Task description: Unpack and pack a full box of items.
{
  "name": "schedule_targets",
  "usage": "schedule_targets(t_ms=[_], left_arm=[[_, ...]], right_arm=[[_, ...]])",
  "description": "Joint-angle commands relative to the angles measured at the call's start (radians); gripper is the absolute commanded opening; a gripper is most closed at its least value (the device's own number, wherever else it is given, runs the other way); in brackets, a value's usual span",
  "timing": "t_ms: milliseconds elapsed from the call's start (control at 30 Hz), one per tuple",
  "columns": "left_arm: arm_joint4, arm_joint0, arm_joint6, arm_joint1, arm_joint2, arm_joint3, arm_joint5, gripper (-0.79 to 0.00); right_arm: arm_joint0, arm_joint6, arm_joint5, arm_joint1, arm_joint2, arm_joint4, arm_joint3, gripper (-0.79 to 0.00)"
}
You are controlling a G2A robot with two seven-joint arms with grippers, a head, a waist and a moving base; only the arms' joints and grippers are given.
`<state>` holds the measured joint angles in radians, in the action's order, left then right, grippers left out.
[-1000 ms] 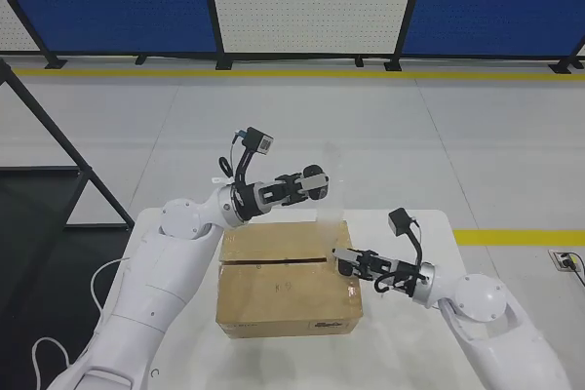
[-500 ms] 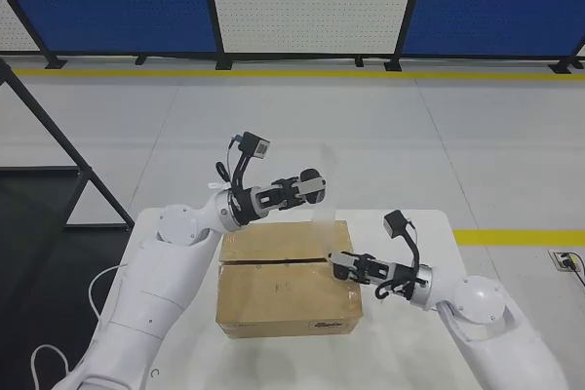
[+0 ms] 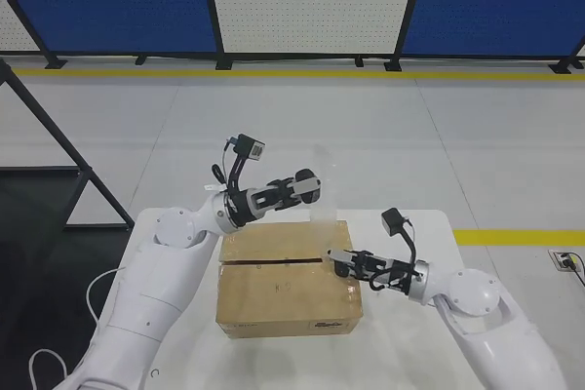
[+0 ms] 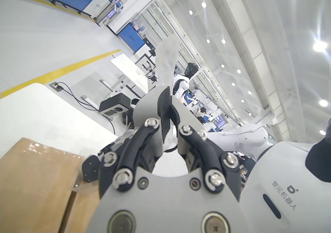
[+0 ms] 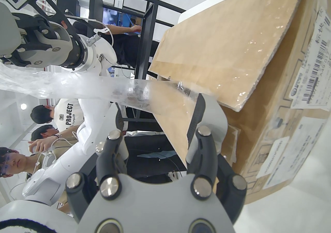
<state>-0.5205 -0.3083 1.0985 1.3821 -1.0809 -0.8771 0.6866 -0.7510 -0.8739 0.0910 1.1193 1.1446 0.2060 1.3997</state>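
Note:
A brown cardboard box stands on the white table, its top seam running left to right. My left gripper hangs above the box's far right corner, shut on a clear tape strip that stretches down to the box top. The same tape crosses the right wrist view. My right gripper sits at the right end of the seam. It is open, with the corner of a raised flap between its fingers.
A black metal frame stands on the floor to the left of the table. Bare tabletop lies to the right of the box and in front of it. Blue panels line the far side of the floor.
The left gripper has drifted slightly left and lower with the tape in it. The right gripper has edged a little left toward the seam's end.

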Motion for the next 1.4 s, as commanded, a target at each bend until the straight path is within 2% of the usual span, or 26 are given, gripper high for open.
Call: schedule_targets(t_ms=[0,133,400,500,867,967,1133,1267,1367], left_arm=[[-0.002,-0.003,0.001,-0.001,-0.002,0.002,0.001,-0.785],[-0.005,-0.011,0.006,-0.004,-0.009,0.003,0.006,-0.785],[-0.009,-0.042,0.014,-0.018,-0.038,-0.023,0.013,-0.785],[-0.008,-0.057,0.015,-0.023,-0.049,-0.039,0.012,-0.785],[0.008,-0.109,0.002,-0.040,-0.076,-0.100,0.007,-0.785],[0.010,-0.120,-0.001,-0.043,-0.079,-0.114,0.004,-0.785],[0.015,-0.133,-0.008,-0.048,-0.088,-0.130,0.001,-0.785],[0.017,-0.140,-0.011,-0.053,-0.094,-0.133,-0.004,-0.785],[0.015,-0.144,-0.013,-0.055,-0.096,-0.132,-0.006,-0.785]], right_arm=[[0.002,0.003,-0.001,0.001,-0.001,0.002,-0.004,-0.249],[0.008,0.007,-0.003,0.003,-0.003,0.005,-0.011,-0.249],[0.015,0.031,0.007,0.007,-0.001,0.020,-0.025,-0.299],[0.016,0.033,0.007,0.007,0.000,0.020,-0.026,-0.277],[0.007,0.036,0.004,0.006,0.014,0.019,-0.010,-0.283],[0.002,0.012,0.015,0.005,0.009,0.013,0.005,-0.259],[0.004,0.017,0.012,0.009,-0.010,0.009,0.014,-0.283],[0.009,0.028,0.063,0.017,-0.027,0.028,0.012,-0.351],[0.016,0.030,0.079,0.022,-0.041,0.038,0.002,-0.354]])
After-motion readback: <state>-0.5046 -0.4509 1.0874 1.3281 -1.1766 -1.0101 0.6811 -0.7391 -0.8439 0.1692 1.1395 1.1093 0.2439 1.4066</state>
